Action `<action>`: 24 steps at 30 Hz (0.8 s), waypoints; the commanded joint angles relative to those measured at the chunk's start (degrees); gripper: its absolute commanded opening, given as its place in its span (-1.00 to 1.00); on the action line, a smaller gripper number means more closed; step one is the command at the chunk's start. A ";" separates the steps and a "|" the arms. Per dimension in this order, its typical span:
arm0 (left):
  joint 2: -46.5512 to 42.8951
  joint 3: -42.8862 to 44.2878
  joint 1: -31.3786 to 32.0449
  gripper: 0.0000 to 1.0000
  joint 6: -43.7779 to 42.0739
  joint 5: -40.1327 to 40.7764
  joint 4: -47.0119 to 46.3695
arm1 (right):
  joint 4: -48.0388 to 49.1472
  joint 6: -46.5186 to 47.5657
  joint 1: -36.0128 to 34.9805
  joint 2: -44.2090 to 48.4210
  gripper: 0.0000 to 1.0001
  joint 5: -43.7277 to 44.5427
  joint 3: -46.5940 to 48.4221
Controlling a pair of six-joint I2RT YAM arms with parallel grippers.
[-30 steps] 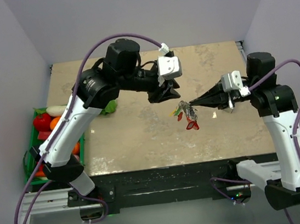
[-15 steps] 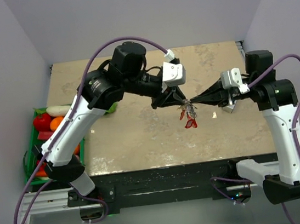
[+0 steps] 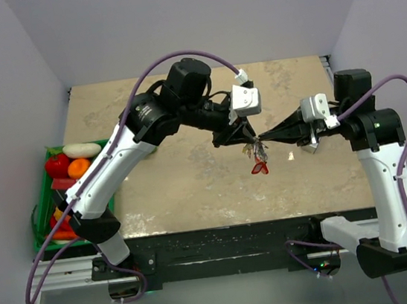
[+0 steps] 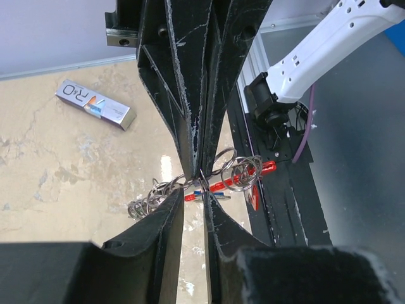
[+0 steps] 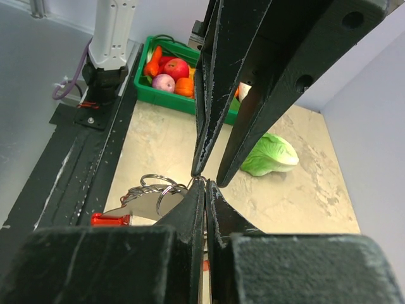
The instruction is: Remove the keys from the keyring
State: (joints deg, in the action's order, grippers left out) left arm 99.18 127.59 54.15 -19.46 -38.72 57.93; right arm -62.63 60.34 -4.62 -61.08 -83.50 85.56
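counter (image 3: 194,191) – beige stone-look top, both arms reaching in over its middle. green basket (image 5: 180,101) of fruit and veg sits on the counter at its left edge. lettuce-like green piece (image 5: 271,155) lies on the counter near the basket. small white-and-blue box (image 4: 95,104) lies flat on the far right part of the counter.

left claw (image 4: 193,193): jaws narrow, only a thin slit between them, tips still slightly open around a wire loop of the keyring (image 4: 149,201). right claw (image 5: 204,187): jaws fully together, pinching the same bunch from the opposite side. the two claws meet tip to tip.

keyring is held up off the counter between the claws, near the counter's middle. keys (image 3: 252,149) hang in a cluster just under the tips – red and blue heads show in the left wrist view. red fob (image 3: 259,167) dangles lowest.
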 commanded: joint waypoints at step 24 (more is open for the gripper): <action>1.11 0.82 0.87 -0.57 -1.19 -8.30 0.96 | -2.49 4.70 0.49 -0.97 -1.00 -7.90 3.91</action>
State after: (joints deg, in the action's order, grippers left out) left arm 99.66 127.61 54.06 -20.60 -44.49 58.89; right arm -65.80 62.67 -4.51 -61.89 -83.70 86.89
